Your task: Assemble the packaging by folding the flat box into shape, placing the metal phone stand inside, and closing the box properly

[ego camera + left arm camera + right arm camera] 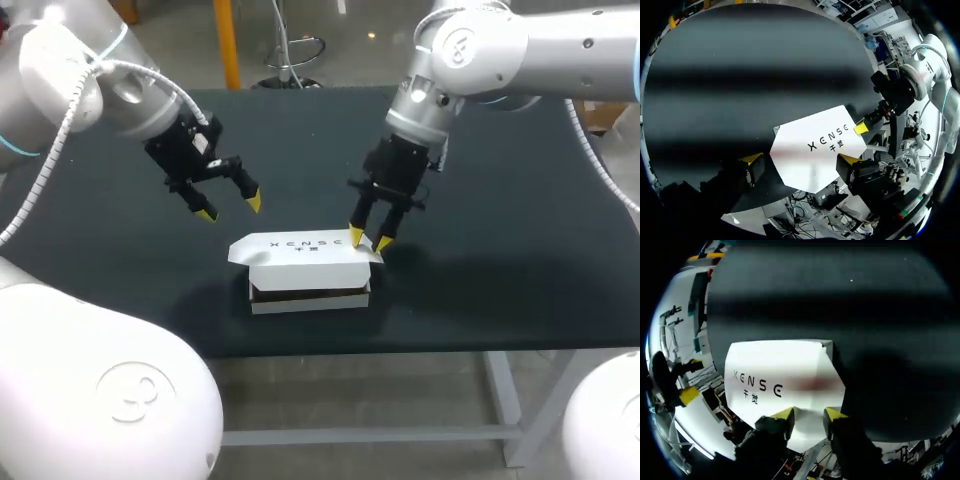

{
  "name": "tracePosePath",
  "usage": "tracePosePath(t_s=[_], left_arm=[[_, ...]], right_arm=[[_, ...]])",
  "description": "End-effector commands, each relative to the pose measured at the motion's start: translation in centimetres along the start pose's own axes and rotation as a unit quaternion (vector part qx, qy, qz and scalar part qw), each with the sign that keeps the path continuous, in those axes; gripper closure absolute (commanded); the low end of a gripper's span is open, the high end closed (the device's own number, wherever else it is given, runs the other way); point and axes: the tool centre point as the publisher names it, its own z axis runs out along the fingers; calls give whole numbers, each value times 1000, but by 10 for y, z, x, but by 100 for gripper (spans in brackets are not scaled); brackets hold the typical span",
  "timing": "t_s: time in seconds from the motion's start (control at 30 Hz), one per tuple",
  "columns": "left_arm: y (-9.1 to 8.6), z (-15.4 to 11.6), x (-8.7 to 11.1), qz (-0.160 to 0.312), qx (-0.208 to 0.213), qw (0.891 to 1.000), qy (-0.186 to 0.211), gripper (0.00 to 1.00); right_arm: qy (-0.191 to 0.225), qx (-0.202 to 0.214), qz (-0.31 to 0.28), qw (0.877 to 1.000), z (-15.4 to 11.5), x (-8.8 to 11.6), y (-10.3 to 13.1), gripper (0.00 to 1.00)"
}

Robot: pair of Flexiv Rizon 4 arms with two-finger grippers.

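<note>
A white box (310, 285) stands at the middle of the dark table, its printed lid (300, 247) folded down over it with a dark gap under the front edge. The metal phone stand is hidden. My right gripper (370, 240) points down at the lid's right end, open, both yellow tips at the lid's surface. In the right wrist view the lid (785, 375) lies just ahead of that gripper (810, 415). My left gripper (230, 208) hangs wide open above the table, behind and left of the box; from its own gripper (799, 160) the lid (820, 145) shows below.
The dark table mat (500, 250) spreads bare to both sides of the box. The front table edge (400, 352) runs close in front of the box's front wall. My right arm's yellow fingertip (861, 127) shows at the lid's far corner in the left wrist view.
</note>
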Motion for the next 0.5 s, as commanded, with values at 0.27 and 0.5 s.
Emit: tracePosePath(t_s=[0.27, 0.5], left_arm=[[-2, 2, 7, -119, 34, 986, -111, 0], [-8, 21, 17, -128, -50, 988, -68, 19]], right_arm=[[3, -4, -1, 1000, 1, -1, -1, 57], [4, -7, 2, 1000, 2, -2, -1, 58]])
